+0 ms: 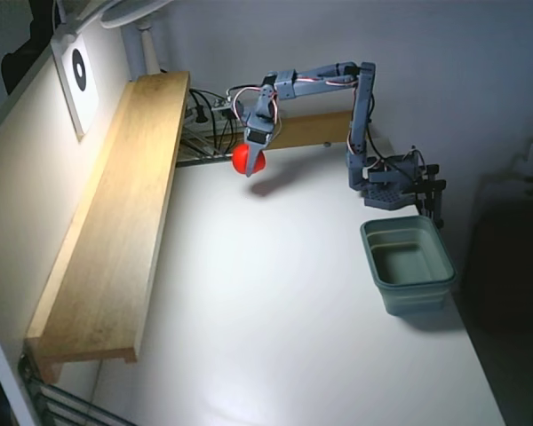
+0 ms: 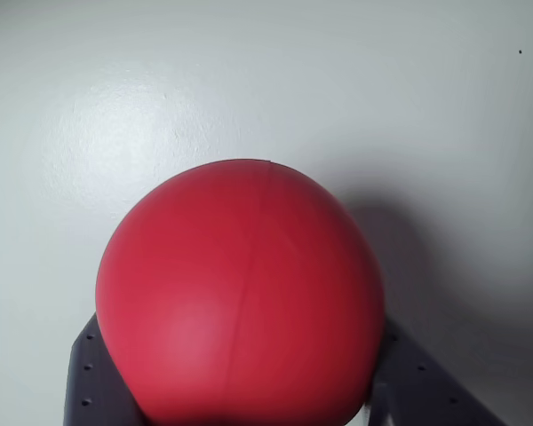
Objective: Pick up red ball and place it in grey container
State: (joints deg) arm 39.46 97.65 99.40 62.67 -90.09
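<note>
The red ball (image 2: 240,297), low centre of the wrist view, sits clamped across its middle between the gripper (image 2: 240,390) fingers; probably light, smooth, slippery.

A plain red ball (image 1: 248,159) sits in the grey-blue gripper (image 1: 250,165), a grey-green tub (image 1: 409,264) lies well off on the white table (image 1: 275,311).

The arm (image 1: 360,106) rises from its base at three o'clock, then reaches toward nine; the gripper (image 1: 249,164) points down, clamped on the ball (image 1: 247,159).
</note>
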